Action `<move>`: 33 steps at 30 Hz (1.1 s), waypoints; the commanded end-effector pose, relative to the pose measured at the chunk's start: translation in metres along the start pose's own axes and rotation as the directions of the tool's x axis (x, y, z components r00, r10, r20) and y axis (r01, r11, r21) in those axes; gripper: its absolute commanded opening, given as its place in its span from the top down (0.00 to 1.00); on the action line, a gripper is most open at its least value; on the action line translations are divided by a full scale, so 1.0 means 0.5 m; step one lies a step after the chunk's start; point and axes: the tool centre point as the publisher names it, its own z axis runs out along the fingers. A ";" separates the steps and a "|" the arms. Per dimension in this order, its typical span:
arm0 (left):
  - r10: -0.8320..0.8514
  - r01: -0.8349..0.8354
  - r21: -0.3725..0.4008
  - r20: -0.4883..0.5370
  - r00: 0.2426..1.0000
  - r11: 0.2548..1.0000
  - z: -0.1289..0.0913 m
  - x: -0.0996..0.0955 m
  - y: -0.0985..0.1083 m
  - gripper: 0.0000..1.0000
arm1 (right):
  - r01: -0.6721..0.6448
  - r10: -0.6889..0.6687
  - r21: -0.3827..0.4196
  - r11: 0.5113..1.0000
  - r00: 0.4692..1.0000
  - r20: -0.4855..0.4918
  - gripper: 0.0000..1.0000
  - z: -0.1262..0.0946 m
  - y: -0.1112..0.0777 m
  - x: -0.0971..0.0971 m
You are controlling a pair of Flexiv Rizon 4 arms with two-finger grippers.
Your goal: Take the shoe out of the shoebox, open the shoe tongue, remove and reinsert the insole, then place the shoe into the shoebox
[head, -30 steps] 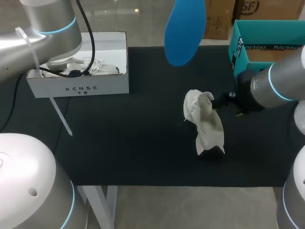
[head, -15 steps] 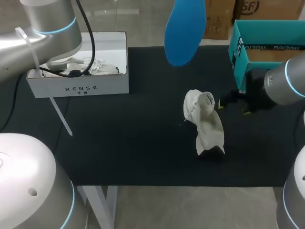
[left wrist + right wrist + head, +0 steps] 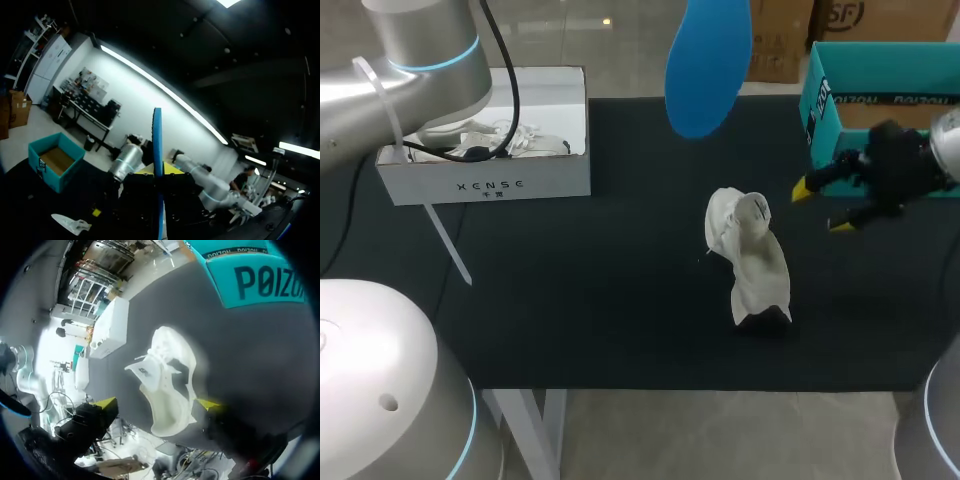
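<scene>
Your left gripper (image 3: 158, 186) is clamped on the blue insole (image 3: 705, 62) and holds it edge-on in the air above the far side of the table (image 3: 620, 330). The white shoe (image 3: 752, 262) lies on the dark table near the middle, outside the teal shoebox (image 3: 880, 75). Your right gripper (image 3: 823, 208) has its fingers spread apart and grips nothing. It hangs just in front of the shoebox, beside the shoe and clear of it. A white box (image 3: 520, 185) stands at the far left.
</scene>
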 end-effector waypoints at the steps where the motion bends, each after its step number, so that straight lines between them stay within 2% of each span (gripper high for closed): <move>1: -0.001 0.001 -0.003 0.002 1.000 1.000 0.001 -0.001 0.000 1.00 | -0.102 0.277 0.371 0.923 0.847 -0.454 0.00 -0.006 0.010 -0.004; 8: -0.001 0.001 -0.003 0.002 1.000 1.000 0.001 -0.001 0.000 1.00 | -0.104 0.277 0.380 0.919 0.857 -0.435 0.00 -0.027 -0.006 0.034; 15: -0.001 0.001 -0.003 0.002 1.000 1.000 0.001 -0.001 0.000 1.00 | -0.091 0.291 0.426 0.900 0.853 -0.433 0.00 -0.041 -0.018 0.067; 24: -0.001 0.001 -0.003 0.002 1.000 1.000 0.001 -0.001 0.000 1.00 | -0.112 0.294 0.444 0.889 0.884 -0.365 0.00 -0.049 -0.060 0.121; 31: -0.001 0.001 -0.003 0.002 1.000 1.000 0.001 -0.001 0.000 1.00 | -0.057 0.309 0.523 0.850 0.859 -0.408 0.00 -0.027 -0.097 0.165; 33: -0.001 0.001 -0.003 0.002 1.000 1.000 0.001 -0.001 0.000 1.00 | -0.010 0.315 0.560 0.828 0.835 -0.452 0.00 -0.016 -0.110 0.187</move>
